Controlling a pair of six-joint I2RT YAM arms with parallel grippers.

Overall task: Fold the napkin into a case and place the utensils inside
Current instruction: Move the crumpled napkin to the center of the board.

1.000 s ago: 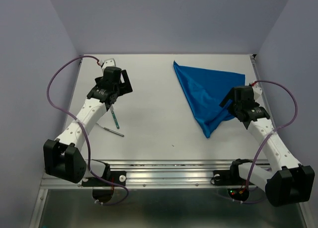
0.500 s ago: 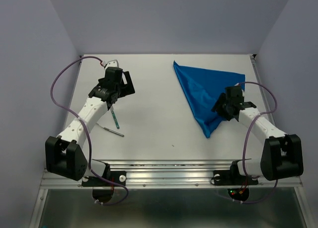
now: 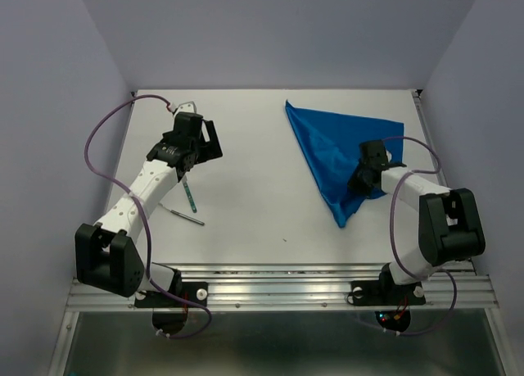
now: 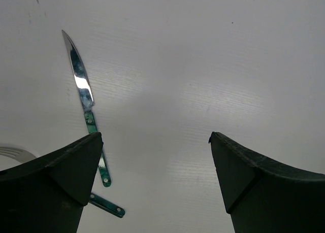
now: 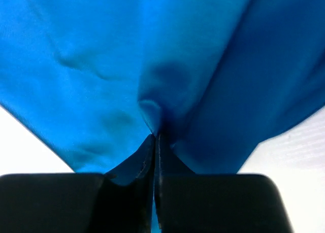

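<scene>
The napkin [image 3: 332, 151] lies as a triangle at the right of the table [image 3: 262, 188], with the right gripper [image 5: 154, 141] clamped on a small pleat of it. The left gripper [image 4: 155, 141] gapes near the 2 utensils [image 3: 190, 197]. So shallow a pinch could slip, or lift just 1 layer.

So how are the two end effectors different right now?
The left end effector stands wide open; the right end effector is shut. The left holds nothing, hanging over the table beside the knife; the right pinches a fold of the blue napkin. Both are dark and point down at the table.
</scene>
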